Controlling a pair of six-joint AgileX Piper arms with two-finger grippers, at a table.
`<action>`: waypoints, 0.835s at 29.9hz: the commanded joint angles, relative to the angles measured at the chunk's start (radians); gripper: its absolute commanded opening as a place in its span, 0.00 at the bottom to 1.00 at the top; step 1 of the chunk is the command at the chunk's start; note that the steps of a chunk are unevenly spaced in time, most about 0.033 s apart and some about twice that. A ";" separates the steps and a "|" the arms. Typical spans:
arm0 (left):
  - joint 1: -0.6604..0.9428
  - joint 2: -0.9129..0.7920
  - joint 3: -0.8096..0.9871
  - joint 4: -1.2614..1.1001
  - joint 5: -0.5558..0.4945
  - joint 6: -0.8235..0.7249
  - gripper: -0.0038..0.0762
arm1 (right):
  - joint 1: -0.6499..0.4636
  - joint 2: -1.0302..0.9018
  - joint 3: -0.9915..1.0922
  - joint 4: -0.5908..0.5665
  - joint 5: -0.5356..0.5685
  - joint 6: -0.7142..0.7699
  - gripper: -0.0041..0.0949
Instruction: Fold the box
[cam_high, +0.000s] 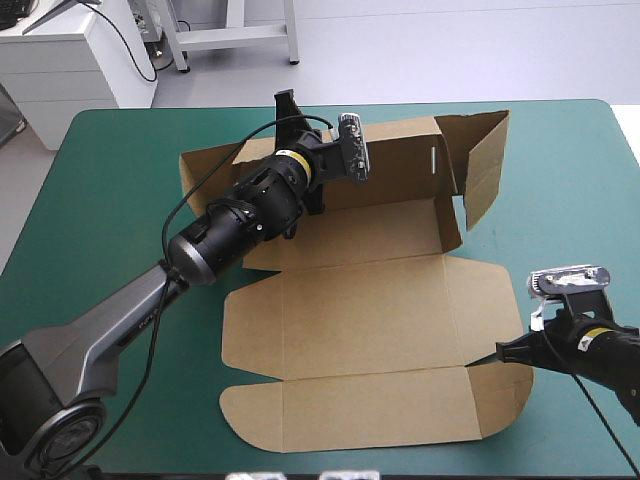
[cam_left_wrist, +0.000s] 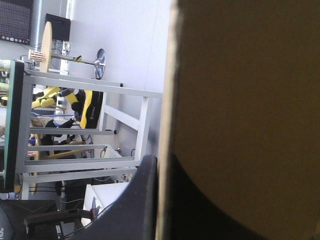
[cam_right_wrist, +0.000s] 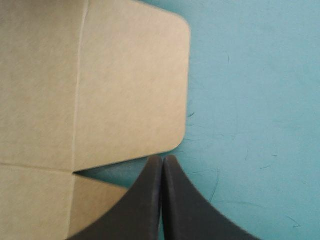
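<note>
The box (cam_high: 370, 310) lies open across the middle of the teal-green table (cam_high: 110, 170), its long axis running left to right in the high view. Most of the brown board is flat. Only the far wall (cam_high: 400, 165) in the upper middle of the frame and the end flaps (cam_high: 487, 160) at its left and right stand up.

The left hand (cam_high: 288, 110) reaches in from the lower left and sits on that wall's top edge. In its wrist view the left hand (cam_left_wrist: 161, 172) is all but closed, with the board's edge running up between the two black fingers, so it has the wall pinched.

The right hand (cam_high: 500, 351) is at the lower right, pointing left at the box's right end. Its own view shows the right hand (cam_right_wrist: 162, 162) closed to a single point and holding nothing. Its tip is at the notch where the rounded flap (cam_right_wrist: 130, 85) meets the next panel; whether it touches the board cannot be told.

The flat flaps at this end lie straight ahead of the right hand, by far the nearer arm. Lifting them would likely fall to it, while the left steadies the wall.
</note>
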 joint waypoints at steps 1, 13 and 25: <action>-0.031 -0.048 -0.036 0.067 -0.050 -0.037 0.04 | -0.009 -0.005 -0.030 0.022 -0.041 -0.002 0.02; -0.049 -0.038 0.110 0.091 -0.078 0.004 0.04 | -0.009 -0.005 -0.030 0.037 -0.040 -0.002 0.02; -0.113 0.011 0.139 0.221 -0.104 -0.113 0.04 | -0.009 -0.005 -0.040 0.046 -0.089 -0.006 0.02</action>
